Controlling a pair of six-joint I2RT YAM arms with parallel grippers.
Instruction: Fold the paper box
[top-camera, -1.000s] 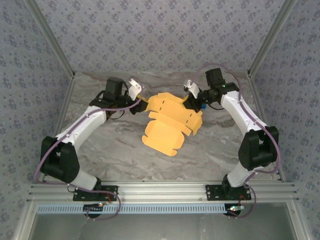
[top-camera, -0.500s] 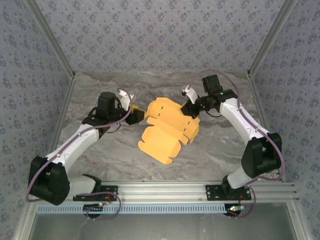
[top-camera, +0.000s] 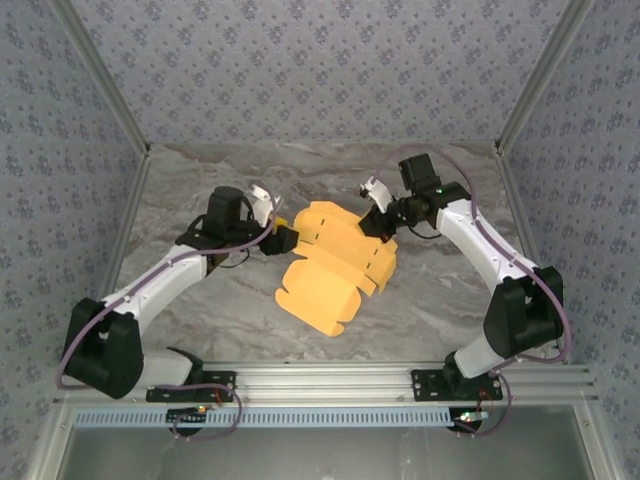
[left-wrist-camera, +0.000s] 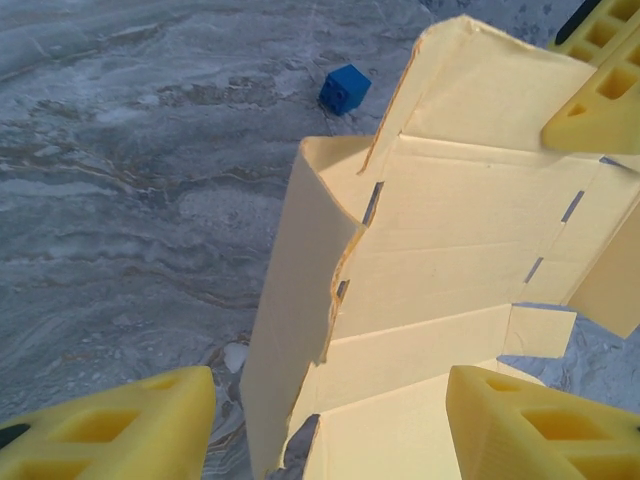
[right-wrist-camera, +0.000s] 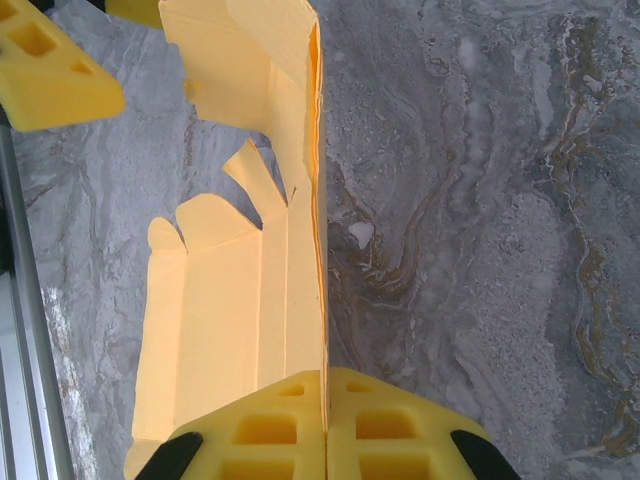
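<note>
The paper box (top-camera: 335, 265) is a yellow-orange die-cut sheet, partly folded, lying mid-table with its far end lifted. My right gripper (top-camera: 378, 222) is shut on its far right edge. In the right wrist view the pads (right-wrist-camera: 325, 420) pinch a thin upright wall of the paper box (right-wrist-camera: 230, 290). My left gripper (top-camera: 283, 238) stands open at the sheet's left side. In the left wrist view its fingers (left-wrist-camera: 110, 430) straddle a raised side flap of the paper box (left-wrist-camera: 450, 250) without touching it, the gripper (left-wrist-camera: 330, 430) wide apart.
A small blue cube (left-wrist-camera: 344, 88) lies on the marble table (top-camera: 200, 320) beyond the sheet. Patterned walls and metal frame posts (top-camera: 100, 80) close in the sides and back. Bare marble stretches in front of the sheet towards the arm bases.
My left gripper, already part open at the sheet's far left corner, opened wider, dropped back, and now sits at the left flap. The right gripper, still shut, drew the sheet slightly towards the arm bases.
</note>
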